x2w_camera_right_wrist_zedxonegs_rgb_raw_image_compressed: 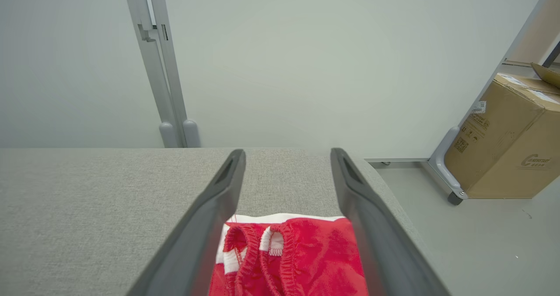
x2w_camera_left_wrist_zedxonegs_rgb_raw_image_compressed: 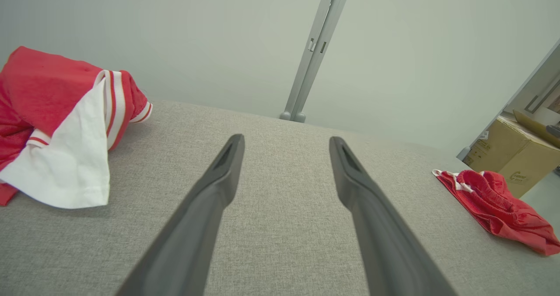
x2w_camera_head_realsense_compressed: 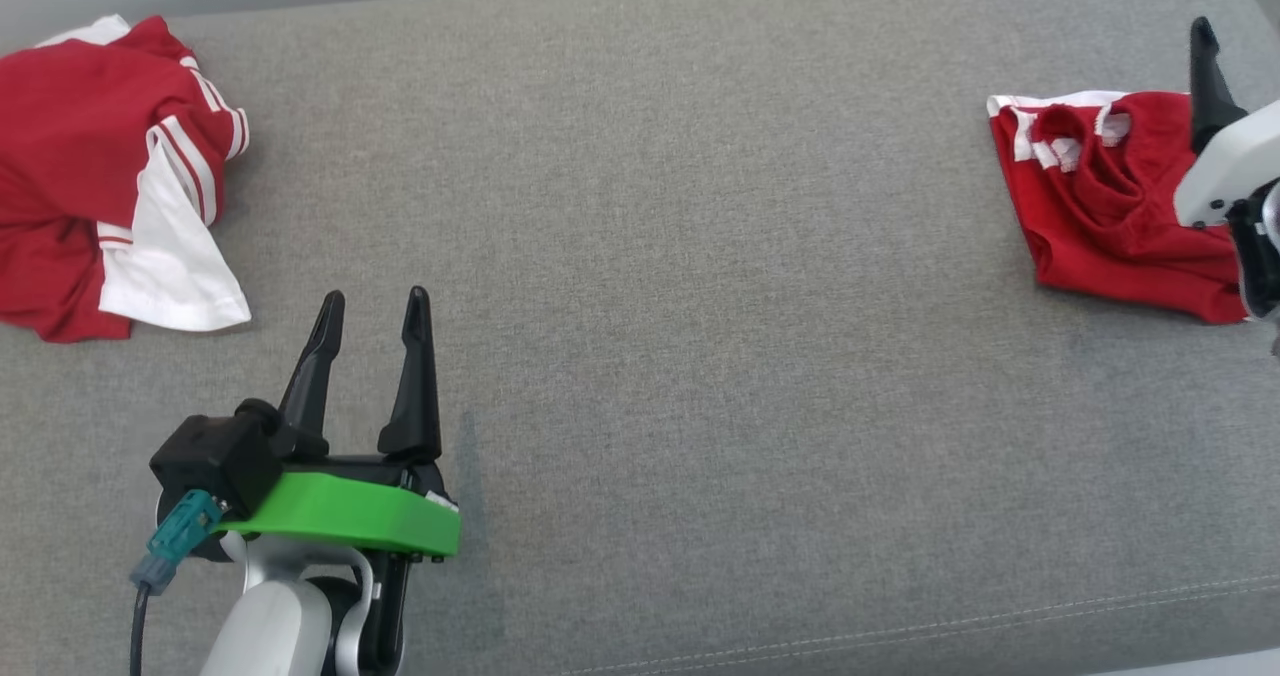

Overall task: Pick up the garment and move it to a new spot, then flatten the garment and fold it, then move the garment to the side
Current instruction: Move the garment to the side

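A folded red garment with white trim and an elastic waistband (x2w_camera_head_realsense_compressed: pixel 1110 206) lies at the right end of the grey cushion (x2w_camera_head_realsense_compressed: pixel 650 256). My right gripper (x2w_camera_right_wrist_zedxonegs_rgb_raw_image_compressed: pixel 287 153) hovers open over it, with the red cloth (x2w_camera_right_wrist_zedxonegs_rgb_raw_image_compressed: pixel 288 256) showing between and below its fingers; one dark finger (x2w_camera_head_realsense_compressed: pixel 1207 81) shows at the head view's right edge. A crumpled red and white jersey (x2w_camera_head_realsense_compressed: pixel 110 176) sits at the far left. My left gripper (x2w_camera_head_realsense_compressed: pixel 375 299) stands open and empty over bare cushion, to the right of and nearer than the jersey (x2w_camera_left_wrist_zedxonegs_rgb_raw_image_compressed: pixel 65 125).
The cushion's front seam (x2w_camera_head_realsense_compressed: pixel 1000 621) runs along the bottom right. Behind the cushion stands a pale wall with a grey metal post (x2w_camera_left_wrist_zedxonegs_rgb_raw_image_compressed: pixel 313 51). A cardboard box (x2w_camera_right_wrist_zedxonegs_rgb_raw_image_compressed: pixel 512 142) sits on the floor past the cushion's right end.
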